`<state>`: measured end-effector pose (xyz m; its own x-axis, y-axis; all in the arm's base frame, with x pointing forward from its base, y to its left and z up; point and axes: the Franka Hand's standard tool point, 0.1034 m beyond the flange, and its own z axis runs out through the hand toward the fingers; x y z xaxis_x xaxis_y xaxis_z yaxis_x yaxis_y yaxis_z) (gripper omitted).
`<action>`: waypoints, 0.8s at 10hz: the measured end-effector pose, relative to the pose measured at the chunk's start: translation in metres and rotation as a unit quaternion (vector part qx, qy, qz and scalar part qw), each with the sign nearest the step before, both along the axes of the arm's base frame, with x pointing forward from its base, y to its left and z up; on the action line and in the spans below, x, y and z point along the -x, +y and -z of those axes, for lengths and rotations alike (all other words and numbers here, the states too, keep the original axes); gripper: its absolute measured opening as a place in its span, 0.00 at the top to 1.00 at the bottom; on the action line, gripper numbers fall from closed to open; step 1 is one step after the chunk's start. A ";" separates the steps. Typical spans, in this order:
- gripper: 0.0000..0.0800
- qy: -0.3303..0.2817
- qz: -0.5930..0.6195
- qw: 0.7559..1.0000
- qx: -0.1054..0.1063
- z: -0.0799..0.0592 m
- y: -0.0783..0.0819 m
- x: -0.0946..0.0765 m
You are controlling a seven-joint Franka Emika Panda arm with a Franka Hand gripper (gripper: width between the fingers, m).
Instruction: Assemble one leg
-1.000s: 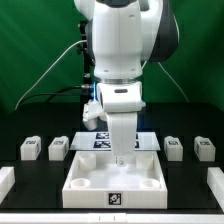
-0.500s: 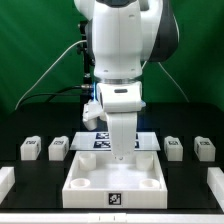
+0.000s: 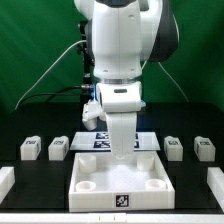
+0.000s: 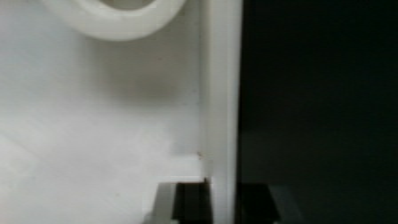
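Tray (image 3: 95, 200) has shifted slightly to the exterior view's right, the gripper's jaws clamped on its far rim. The legs (image 3: 58, 147) lie untouched on the desk (image 3: 40, 190) either side of the tray: repositioning only, no leg fitted yet.

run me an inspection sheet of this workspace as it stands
surface: black table, with parts laid on it
job's things: four legs in a row, two on each side of the arm, apart, none held
clutter: large white tray front centre; marker board behind it; white parts cut off at both front corners
grippers: pincer down at the tray's far rim, straddling the rim wall; clamped on it
cables: white cable arcing on the exterior view's left of the arm
surroundings: green backdrop
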<state>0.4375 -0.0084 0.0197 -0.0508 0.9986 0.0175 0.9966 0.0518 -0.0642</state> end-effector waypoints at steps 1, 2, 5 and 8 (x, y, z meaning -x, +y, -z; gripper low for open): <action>0.93 0.000 0.000 1.000 0.000 0.000 0.000 0.000; 0.93 0.000 0.000 1.000 0.000 0.000 0.000 0.000; 0.93 0.000 0.000 1.000 0.000 0.000 0.001 0.000; 0.93 -0.014 0.010 1.000 -0.006 -0.007 0.043 -0.036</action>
